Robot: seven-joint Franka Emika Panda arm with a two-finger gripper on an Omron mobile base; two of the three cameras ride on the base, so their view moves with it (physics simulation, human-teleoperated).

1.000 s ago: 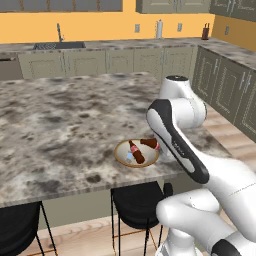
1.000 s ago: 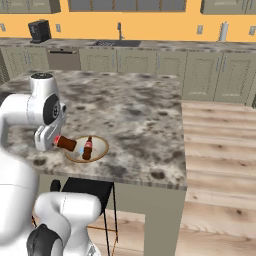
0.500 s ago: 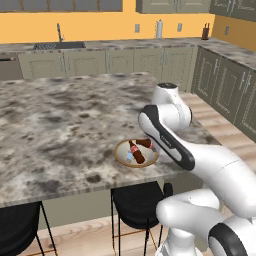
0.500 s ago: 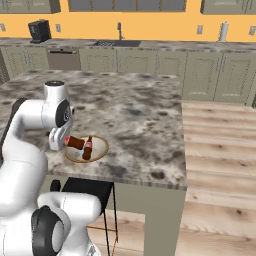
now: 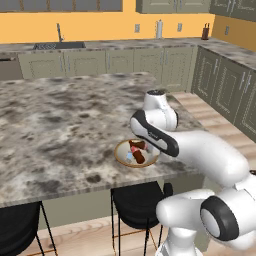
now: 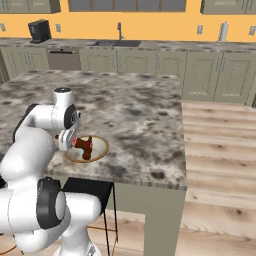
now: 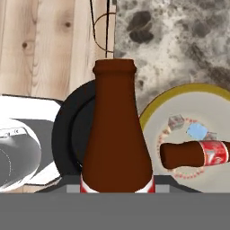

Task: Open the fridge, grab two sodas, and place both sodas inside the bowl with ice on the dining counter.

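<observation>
My gripper (image 6: 70, 142) is shut on a soda (image 7: 116, 130), a dark brown bottle whose neck rises up the middle of the hand view. It hovers at the near edge of the bowl (image 7: 179, 92), low over the dining counter (image 6: 135, 115). A second soda (image 7: 196, 154) with a red label lies on its side in the bowl beside pale ice cubes (image 7: 196, 130). In the left base view the bowl (image 5: 120, 156) sits by the counter's front edge with a bottle (image 5: 137, 153) in it, and the arm's wrist covers its right side.
A black stool (image 7: 71, 130) stands under the counter's front edge (image 6: 125, 175), just below the bowl. Wooden floor (image 6: 220, 165) runs to the right of the island. Wall counters with a sink (image 5: 57, 46) line the back.
The arm has folded in toward the bowl, bringing the held soda from beside the bowl's edge to over it. The soda lying in the bowl has not moved.
</observation>
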